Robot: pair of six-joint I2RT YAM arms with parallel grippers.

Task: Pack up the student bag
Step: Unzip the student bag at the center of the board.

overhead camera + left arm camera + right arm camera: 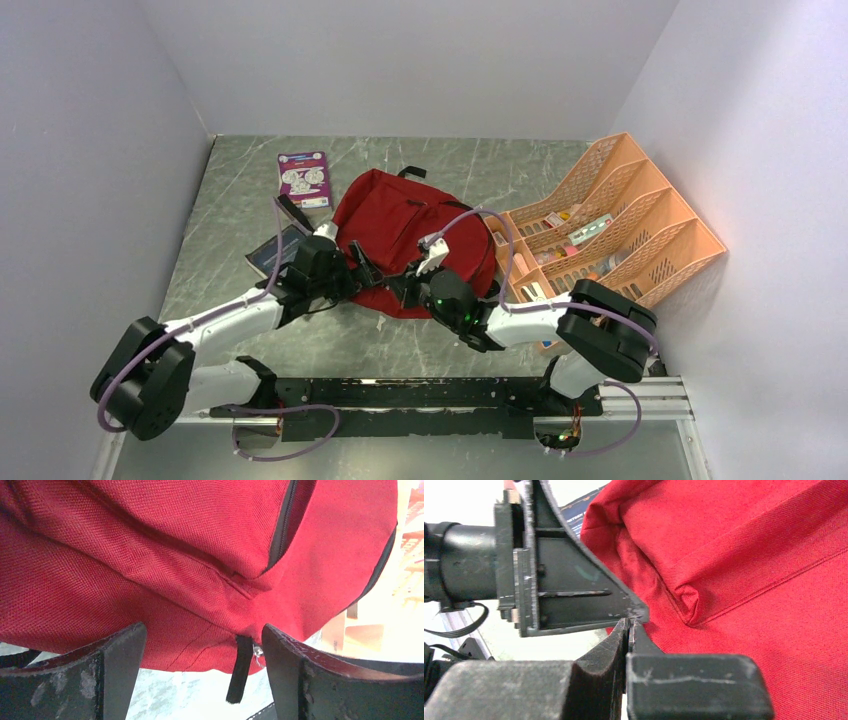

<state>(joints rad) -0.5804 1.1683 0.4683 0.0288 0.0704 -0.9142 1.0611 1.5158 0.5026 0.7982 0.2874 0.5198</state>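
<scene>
The student bag [410,235] lies mid-frame on the desk [470,165]. Left jaws stand wide at its lower edge, right jaws shut; closing there may catch fabric, not the black pull tab [239,672].

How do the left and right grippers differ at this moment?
The left gripper is open, jaws wide apart; the right gripper is shut, jaws pressed together. The left gripper sits at the near-left edge of the student bag, the right gripper further right. Both are black and meet at that edge.
</scene>
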